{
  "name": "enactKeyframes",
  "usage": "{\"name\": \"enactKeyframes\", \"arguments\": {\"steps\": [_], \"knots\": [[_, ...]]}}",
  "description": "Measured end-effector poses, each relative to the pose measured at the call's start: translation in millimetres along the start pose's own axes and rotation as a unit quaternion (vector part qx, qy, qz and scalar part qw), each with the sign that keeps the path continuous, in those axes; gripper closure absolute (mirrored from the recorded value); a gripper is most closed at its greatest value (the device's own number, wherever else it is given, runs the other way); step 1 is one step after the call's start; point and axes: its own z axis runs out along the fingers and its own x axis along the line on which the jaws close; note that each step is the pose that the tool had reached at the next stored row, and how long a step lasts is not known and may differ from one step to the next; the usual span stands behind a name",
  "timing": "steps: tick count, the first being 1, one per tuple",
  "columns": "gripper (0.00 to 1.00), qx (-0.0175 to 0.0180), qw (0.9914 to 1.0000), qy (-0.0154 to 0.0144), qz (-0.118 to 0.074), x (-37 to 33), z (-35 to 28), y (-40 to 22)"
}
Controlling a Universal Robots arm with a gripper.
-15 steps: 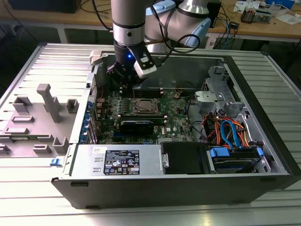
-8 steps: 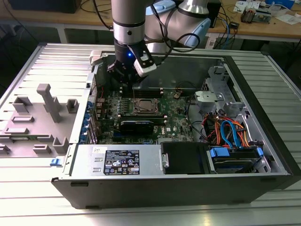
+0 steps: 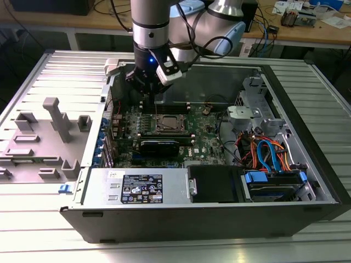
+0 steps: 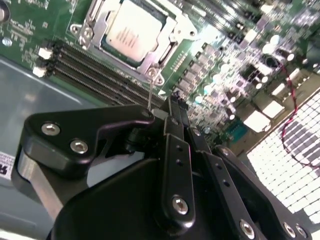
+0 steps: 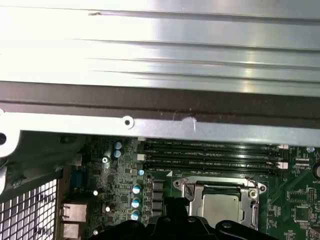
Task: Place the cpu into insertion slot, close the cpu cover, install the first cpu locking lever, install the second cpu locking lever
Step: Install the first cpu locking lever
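The cpu (image 4: 131, 31) lies flat in the insertion slot (image 3: 167, 125) of the green motherboard (image 3: 205, 139), dull silver top up. The cpu cover (image 4: 150, 59) lies down around it as a grey metal frame, seen in both wrist views. A thin wire lever (image 4: 150, 92) stands up from the socket's corner nearest my gripper. My gripper (image 4: 176, 100) hangs over the memory slots (image 5: 210, 152) beside the socket, between the socket and the case's far wall (image 3: 147, 98). Its black fingers (image 4: 172, 150) lie close together, and I see nothing held between them.
The open case holds a power supply (image 3: 140, 186) at the front, a drive cage with blue and orange cables (image 3: 269, 153) at the exterior view's right, and a long black card (image 3: 159, 147) in front of the socket. A grey fixture tray (image 3: 49, 137) lies outside.
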Motion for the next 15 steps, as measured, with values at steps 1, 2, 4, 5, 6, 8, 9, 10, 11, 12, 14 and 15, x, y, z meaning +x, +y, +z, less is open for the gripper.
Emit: {"name": "enactKeyframes", "arguments": {"steps": [1,2,4,5,6,8,9,10,11,12,14,15], "knots": [[0.89,0.0001,1.00000,0.0001,0.000,0.0,0.0,0.7],[0.89,0.0007,1.00000,0.0001,0.000,0.0,0.0,1.4],[0.89,0.0015,1.00000,0.0001,0.000,-0.6,0.0,2.3],[0.89,0.0019,1.00000,0.0001,0.000,-1.4,0.0,2.5],[0.89,0.0022,1.00000,0.0001,0.000,-2.2,0.0,2.6],[0.89,0.0043,0.99999,-0.0008,0.000,-4.3,0.0,3.3],[0.89,0.0046,0.99999,-0.0011,0.000,-4.9,0.0,3.4],[0.89,0.0050,0.99999,-0.0015,0.000,-5.6,0.0,3.5],[0.89,0.0059,0.99998,-0.0017,0.000,-7.6,0.0,3.7],[0.89,0.0066,0.99998,-0.0016,0.000,-11.8,0.0,3.7],[0.89,0.0067,0.99998,-0.0016,0.000,-18.2,0.3,3.5],[0.89,0.0069,0.99998,-0.0016,0.000,-25.0,1.0,3.3]]}}
